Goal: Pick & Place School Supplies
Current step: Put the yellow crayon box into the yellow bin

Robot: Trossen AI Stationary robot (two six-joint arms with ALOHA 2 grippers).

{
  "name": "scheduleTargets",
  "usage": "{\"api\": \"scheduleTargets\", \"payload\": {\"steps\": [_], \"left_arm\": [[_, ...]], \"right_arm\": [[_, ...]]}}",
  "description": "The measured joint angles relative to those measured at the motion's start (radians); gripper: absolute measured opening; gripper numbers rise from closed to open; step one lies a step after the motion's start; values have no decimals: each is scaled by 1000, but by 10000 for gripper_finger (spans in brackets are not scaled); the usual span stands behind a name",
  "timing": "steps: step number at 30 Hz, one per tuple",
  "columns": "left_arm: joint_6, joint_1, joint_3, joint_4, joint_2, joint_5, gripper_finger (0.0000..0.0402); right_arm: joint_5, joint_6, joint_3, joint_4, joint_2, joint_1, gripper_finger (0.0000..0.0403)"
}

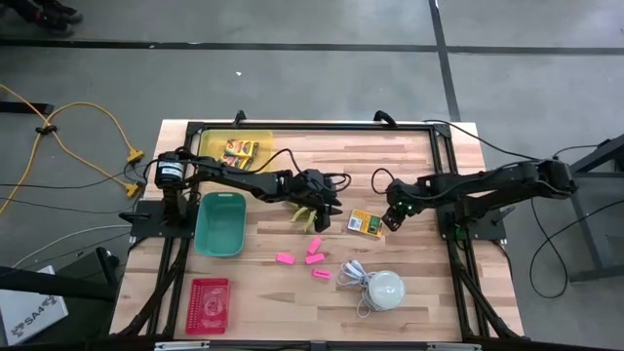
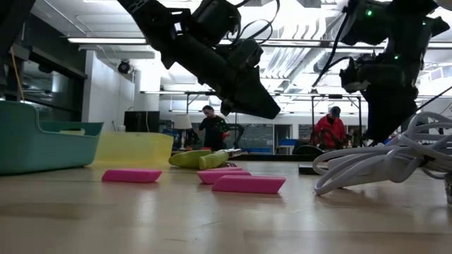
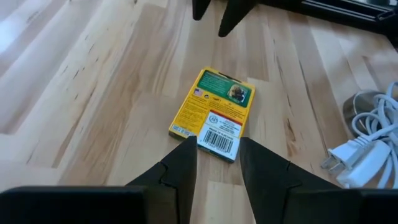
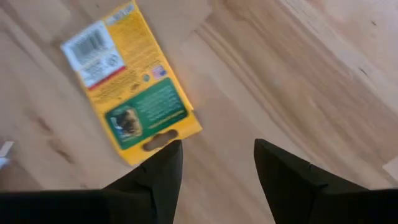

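A flat yellow-and-green box [image 1: 366, 222] lies flat on the wooden table between my two grippers, label side up. My left gripper [image 3: 217, 146] hovers open just left of it, its fingers pointing at the box's barcode end [image 3: 219, 138]. My right gripper [image 4: 217, 149] hangs open above the box's other end [image 4: 155, 140], pointing steeply down. Lime-green-handled scissors [image 1: 307, 216] lie on the table under my left gripper [image 1: 330, 207]. Several pink erasers [image 1: 314, 257] lie nearer the front edge.
A yellow bin [image 1: 255, 136] at the far left holds more yellow-and-green boxes [image 1: 239, 149]. A teal bin [image 1: 221, 222] stands beside my left arm, and a red basket [image 1: 209, 304] sits at the front left. A white dome with coiled cord [image 1: 380, 288] lies front centre.
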Motion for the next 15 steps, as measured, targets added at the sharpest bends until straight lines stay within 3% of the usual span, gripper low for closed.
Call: {"api": "scheduleTargets", "payload": {"steps": [10, 15], "left_arm": [[94, 0, 1, 64, -1, -2, 117], [102, -2, 1, 60, -1, -4, 117]], "right_arm": [[-43, 141, -3, -2, -129, -1, 190], [-52, 236, -93, 89, -158, 0, 190]]}}
